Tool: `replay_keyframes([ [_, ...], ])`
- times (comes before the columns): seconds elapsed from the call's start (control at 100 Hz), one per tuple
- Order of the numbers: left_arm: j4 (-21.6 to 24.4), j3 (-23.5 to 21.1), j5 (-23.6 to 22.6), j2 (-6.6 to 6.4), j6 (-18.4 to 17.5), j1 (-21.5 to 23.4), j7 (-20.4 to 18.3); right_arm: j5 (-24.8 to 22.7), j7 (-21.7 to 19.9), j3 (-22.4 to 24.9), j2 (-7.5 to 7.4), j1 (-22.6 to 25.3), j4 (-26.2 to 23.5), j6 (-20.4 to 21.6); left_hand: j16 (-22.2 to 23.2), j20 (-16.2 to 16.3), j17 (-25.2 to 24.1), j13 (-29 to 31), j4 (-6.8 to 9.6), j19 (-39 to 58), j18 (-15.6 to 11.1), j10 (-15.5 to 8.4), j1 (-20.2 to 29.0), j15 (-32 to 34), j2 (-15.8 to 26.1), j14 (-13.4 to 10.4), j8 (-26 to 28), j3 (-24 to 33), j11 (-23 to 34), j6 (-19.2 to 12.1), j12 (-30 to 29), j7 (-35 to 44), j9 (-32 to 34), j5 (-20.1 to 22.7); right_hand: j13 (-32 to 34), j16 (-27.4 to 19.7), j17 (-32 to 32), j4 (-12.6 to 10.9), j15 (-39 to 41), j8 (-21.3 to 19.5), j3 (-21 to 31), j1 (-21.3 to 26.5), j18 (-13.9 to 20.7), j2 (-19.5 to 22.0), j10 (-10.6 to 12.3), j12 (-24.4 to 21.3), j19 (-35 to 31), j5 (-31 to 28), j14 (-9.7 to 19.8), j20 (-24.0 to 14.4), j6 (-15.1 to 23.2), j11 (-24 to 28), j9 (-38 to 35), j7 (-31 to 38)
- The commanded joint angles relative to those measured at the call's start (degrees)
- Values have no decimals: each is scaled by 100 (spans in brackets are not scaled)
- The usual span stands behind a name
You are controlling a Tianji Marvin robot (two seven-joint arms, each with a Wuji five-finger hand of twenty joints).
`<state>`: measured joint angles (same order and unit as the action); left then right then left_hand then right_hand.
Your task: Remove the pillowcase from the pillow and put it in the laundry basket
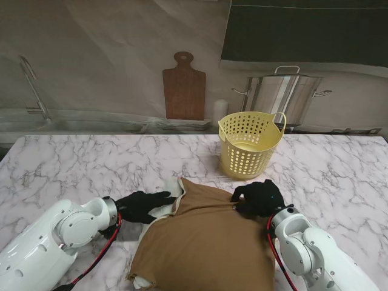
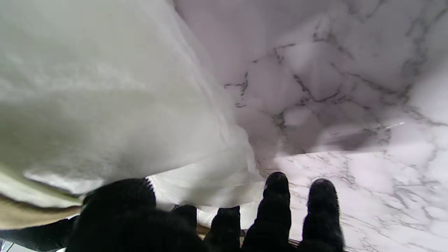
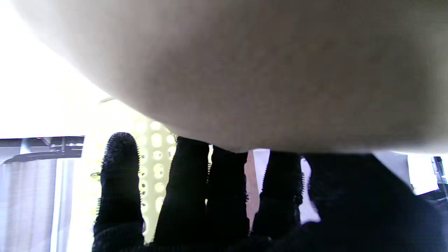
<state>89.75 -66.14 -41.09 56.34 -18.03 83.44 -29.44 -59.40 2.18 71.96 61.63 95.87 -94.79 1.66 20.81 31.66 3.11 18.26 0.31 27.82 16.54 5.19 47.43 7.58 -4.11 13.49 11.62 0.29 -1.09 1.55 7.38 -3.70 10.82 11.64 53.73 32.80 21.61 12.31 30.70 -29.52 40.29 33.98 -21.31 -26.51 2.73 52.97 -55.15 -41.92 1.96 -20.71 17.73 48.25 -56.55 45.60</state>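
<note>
A brown pillowcase covers a white pillow lying on the marble table near me. The pillow's bare corner sticks out at the far left of the case, and another bit shows at the near left. My left hand, in a black glove, lies on that far bare corner, with white pillow cloth between thumb and fingers. My right hand is curled on the case's far right corner, and its fingers lie over the brown cloth. The yellow laundry basket stands upright just beyond the pillow.
A wooden cutting board leans on the back wall, with a steel stockpot to its right. A sink and faucet sit at the back left. Bare marble lies to the left and far right of the pillow.
</note>
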Motion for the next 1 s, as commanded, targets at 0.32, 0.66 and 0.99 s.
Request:
replay_keyframes([
  [0.32,-124,93,15,-89,47,35,-355,-391,87,497,-120,564,37,-315,-62,138,19,-151,-108,-992,-34,60,45,-70,-681,-128,76,-164,95,186,41,339,-101,124,460,451,232,-386,825,-539,1252,1264,361,87,-300,213,-307,-649,-348,-128,-185,689,-336,787],
  [0.66,-97,135,-23,-91,42,-1,-364,-328,221,312,-113,442,152,-251,-64,173,40,-163,-111,-1053,-42,74,12,-70,-646,-128,74,-167,95,188,40,334,-112,101,435,430,235,-370,772,-519,1145,1241,319,158,-226,187,-384,-559,-309,-128,-153,646,-297,725],
  [0.99,-64,183,-207,-68,81,-152,-274,-63,351,-129,-63,26,274,-422,-59,212,63,-144,-112,-1084,-38,96,6,-59,-593,-143,69,-161,99,197,44,326,-106,61,419,444,161,-422,809,-385,982,1238,154,230,-146,125,-563,-458,-320,-272,-128,575,-290,678],
])
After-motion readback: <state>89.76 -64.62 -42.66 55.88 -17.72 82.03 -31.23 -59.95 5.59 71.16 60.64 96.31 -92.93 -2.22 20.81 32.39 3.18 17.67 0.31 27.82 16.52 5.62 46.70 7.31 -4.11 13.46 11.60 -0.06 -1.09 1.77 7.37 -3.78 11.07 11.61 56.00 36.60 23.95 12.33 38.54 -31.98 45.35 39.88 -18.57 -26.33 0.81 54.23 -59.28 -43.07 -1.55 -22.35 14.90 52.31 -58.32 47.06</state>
